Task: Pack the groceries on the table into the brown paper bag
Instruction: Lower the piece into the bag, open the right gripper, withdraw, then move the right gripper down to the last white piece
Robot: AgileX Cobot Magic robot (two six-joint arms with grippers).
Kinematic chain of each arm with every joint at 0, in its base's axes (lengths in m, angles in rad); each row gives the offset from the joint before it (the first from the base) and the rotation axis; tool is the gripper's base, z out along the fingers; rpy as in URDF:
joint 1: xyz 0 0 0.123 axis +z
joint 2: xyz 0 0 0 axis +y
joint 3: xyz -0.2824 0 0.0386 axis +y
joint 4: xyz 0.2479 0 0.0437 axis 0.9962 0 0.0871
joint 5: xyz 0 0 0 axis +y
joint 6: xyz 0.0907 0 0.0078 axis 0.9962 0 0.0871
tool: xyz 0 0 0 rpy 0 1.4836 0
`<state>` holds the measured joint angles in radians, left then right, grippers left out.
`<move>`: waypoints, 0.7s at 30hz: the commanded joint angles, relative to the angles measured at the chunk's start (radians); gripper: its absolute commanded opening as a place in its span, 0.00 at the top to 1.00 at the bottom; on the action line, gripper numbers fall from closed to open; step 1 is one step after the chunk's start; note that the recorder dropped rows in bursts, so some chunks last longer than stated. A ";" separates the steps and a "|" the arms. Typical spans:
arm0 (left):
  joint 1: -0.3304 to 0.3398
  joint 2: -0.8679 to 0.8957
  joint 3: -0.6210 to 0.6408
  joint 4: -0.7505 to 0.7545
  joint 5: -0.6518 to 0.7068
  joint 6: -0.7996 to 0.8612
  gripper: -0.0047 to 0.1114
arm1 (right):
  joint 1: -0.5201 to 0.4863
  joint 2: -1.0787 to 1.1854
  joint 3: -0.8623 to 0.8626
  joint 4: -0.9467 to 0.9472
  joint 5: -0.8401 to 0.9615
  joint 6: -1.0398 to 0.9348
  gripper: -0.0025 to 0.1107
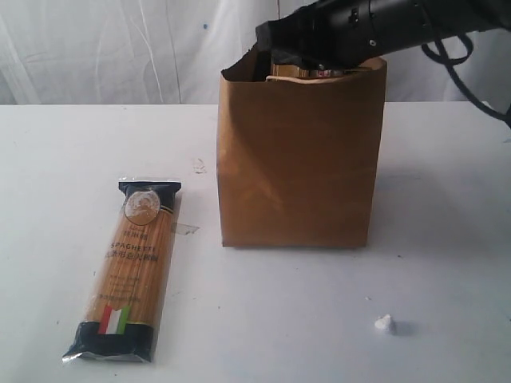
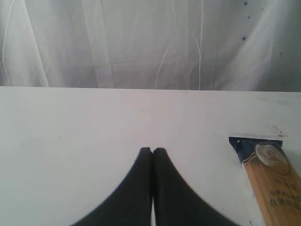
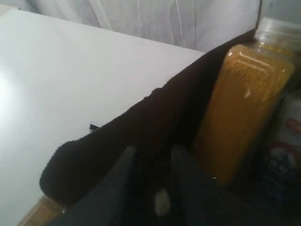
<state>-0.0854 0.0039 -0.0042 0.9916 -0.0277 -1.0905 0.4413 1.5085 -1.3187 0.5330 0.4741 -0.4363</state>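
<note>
The spaghetti packet point(image 1: 132, 271) with its Italian flag lies flat on the white table point(image 1: 64, 159), left of the upright brown paper bag point(image 1: 295, 159). My right arm point(image 1: 359, 28) reaches into the bag's mouth from the upper right. Inside, my right gripper point(image 3: 155, 155) has its fingers apart around a dark gap, beside the yellow-grain bottle point(image 3: 244, 108) and a white-blue pack point(image 3: 284, 150). Something golden point(image 1: 291, 72) peeks over the bag's rim. My left gripper point(image 2: 152, 150) is shut and empty above the table, with the packet's end point(image 2: 275, 179) off to one side.
A small white crumpled scrap point(image 1: 384, 323) lies on the table in front of the bag to the right. A clear bit of tape point(image 1: 185, 229) sits beside the packet. White curtains hang behind the table.
</note>
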 commanded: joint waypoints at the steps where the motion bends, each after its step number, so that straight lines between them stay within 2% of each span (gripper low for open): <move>1: -0.008 -0.004 0.004 0.011 -0.004 0.000 0.96 | -0.004 -0.097 -0.008 -0.211 0.012 -0.008 0.75; 4: -0.008 -0.004 0.004 0.011 -0.004 0.000 0.96 | -0.004 -0.193 -0.008 -0.328 0.070 -0.003 0.75; 8: -0.008 -0.004 0.004 0.011 -0.004 0.000 0.96 | -0.004 -0.348 -0.005 -0.434 0.294 -0.002 0.77; 10: -0.008 -0.004 0.004 0.011 -0.004 0.000 0.96 | -0.004 -0.403 -0.005 -0.548 0.437 0.007 0.81; 13: -0.008 -0.004 0.004 0.011 -0.004 0.000 0.96 | -0.004 -0.446 0.027 -0.779 0.597 0.204 0.92; 15: -0.008 -0.004 0.004 0.011 -0.004 0.000 0.96 | -0.004 -0.466 0.091 -0.923 0.625 0.332 0.98; 18: -0.008 -0.004 0.004 0.011 -0.004 0.000 0.96 | -0.004 -0.482 0.216 -1.059 0.609 0.474 0.98; 21: -0.008 -0.004 0.004 0.011 -0.004 0.000 0.96 | -0.004 -0.479 0.372 -1.110 0.564 0.576 0.98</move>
<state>-0.0854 0.0039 -0.0042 0.9916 -0.0277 -1.0905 0.4413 1.0300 -1.0553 -0.5160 1.0715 0.0392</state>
